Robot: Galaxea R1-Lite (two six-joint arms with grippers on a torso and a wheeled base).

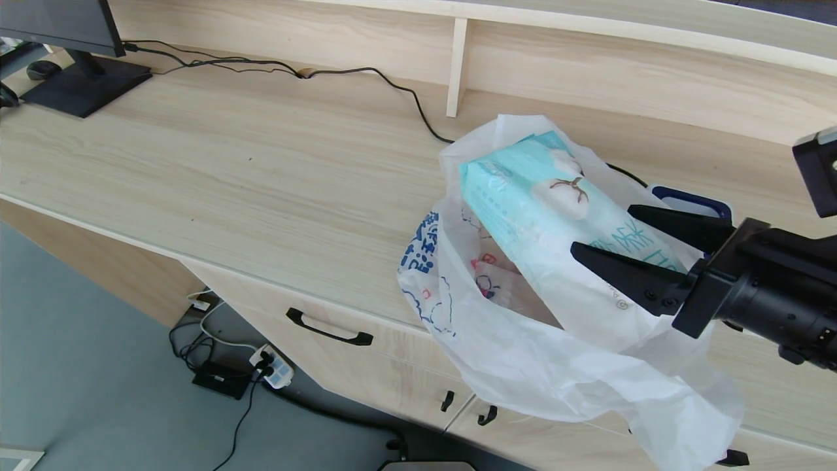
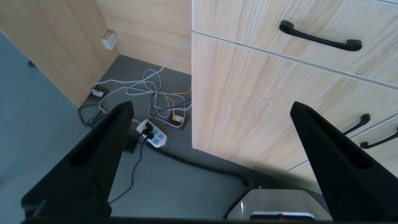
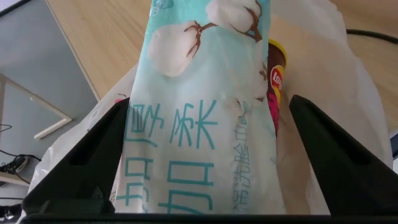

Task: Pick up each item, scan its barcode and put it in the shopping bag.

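Counter (image 1: 261, 170): pale wood-grain top running from the upper left to the right edge of the head view, backed by a raised ledge (image 1: 588, 59) of the same wood
Floor (image 1: 85, 379): plain grey, lower left of the head view
Cabinet front (image 1: 392, 366): wood drawers under the counter, with black handles (image 1: 329, 328)
Shopping bag (image 1: 523, 366): thin white plastic, right of centre, lying on the counter edge with its lower part hanging over the drawers
Tissue pack (image 1: 523, 203): long, turquoise and white, lying tilted in the bag's open mouth
Right gripper (image 1: 601, 229): black, entering from the right edge; fingers spread wide with the tissue pack between them
Left gripper (image 2: 211, 106): fingers spread wide and holding nothing, low before the cabinet front, above the floor
Monitor (image 1: 59, 23): dark, on a flat black base, upper left corner
Cable (image 1: 392, 85): black, trailing along the back of the counter toward the bag
Power strip (image 1: 274, 367): white, on the floor among loose leads
Snack packet (image 3: 277, 74): red and yellow, inside the bag beside the tissue pack
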